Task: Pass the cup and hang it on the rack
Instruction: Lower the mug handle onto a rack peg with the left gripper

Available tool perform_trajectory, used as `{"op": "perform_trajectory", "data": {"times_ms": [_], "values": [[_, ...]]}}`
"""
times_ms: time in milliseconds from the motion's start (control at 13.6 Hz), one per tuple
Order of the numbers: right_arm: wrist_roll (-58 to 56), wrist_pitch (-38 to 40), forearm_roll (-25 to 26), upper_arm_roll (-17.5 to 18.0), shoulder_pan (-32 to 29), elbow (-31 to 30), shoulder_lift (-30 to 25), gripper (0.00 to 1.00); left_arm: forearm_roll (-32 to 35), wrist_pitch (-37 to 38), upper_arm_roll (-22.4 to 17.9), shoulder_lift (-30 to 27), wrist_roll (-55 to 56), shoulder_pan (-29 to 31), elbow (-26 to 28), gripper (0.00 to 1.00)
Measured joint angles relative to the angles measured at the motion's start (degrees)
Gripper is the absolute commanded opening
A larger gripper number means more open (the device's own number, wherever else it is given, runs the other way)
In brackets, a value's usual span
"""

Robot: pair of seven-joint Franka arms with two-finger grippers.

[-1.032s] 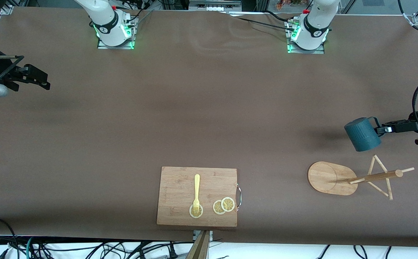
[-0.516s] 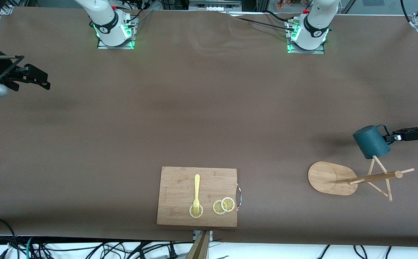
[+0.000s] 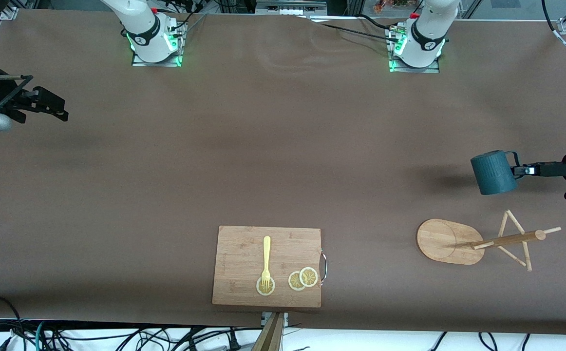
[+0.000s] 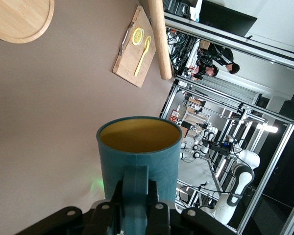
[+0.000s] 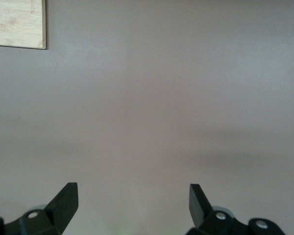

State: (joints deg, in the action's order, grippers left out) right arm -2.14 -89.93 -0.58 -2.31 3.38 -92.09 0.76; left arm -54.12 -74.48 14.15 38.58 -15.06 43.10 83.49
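Right gripper (image 3: 61, 113) at upper left of frame, up over bare brown table (image 3: 263, 146), fingers (image 5: 63, 200) spread wide, nothing in them; arm waits.

Cutting board (image 3: 244, 253) lower centre w/ yellow fork (image 3: 266, 261) and lemon slices (image 3: 303, 279) on it.

Rack (image 3: 487, 241) lower right: oval base flat on table, pole w/ pegs.

Left gripper (image 3: 520, 170) at right edge mid-height, clamped on handle of cup (image 3: 493, 173). Cup in the air, above rack in frame, apart from it. Wrist view: cup mouth faces away from gripper, yellowish inside.
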Motion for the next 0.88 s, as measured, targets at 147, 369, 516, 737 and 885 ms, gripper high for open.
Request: {"op": "perform_trajectory", "data": {"times_ms": [147,369,516,737,885], "values": [[0.0,0.0,0.0,0.0,0.0,0.0,0.0,1.0,0.0,-0.6,0.0,0.0,0.0,0.0,-0.4,0.0],[0.0,0.0,0.0,0.0,0.0,0.0,0.0,1.0,-0.7,-5.5,0.2,0.3,0.0,-1.1,-1.8,0.0],[0.0,0.0,0.0,0.0,0.0,0.0,0.0,1.0,-0.9,-7.5,0.2,0.6,0.2,-2.1,-3.6,0.0],[0.0,0.0,0.0,0.0,0.0,0.0,0.0,1.0,-0.9,-8.7,0.0,1.8,0.2,-2.2,-6.6,0.0],[0.0,0.0,0.0,0.0,0.0,0.0,0.0,1.0,-0.9,-9.8,-0.3,4.2,0.2,-1.9,-9.2,0.0]]}}
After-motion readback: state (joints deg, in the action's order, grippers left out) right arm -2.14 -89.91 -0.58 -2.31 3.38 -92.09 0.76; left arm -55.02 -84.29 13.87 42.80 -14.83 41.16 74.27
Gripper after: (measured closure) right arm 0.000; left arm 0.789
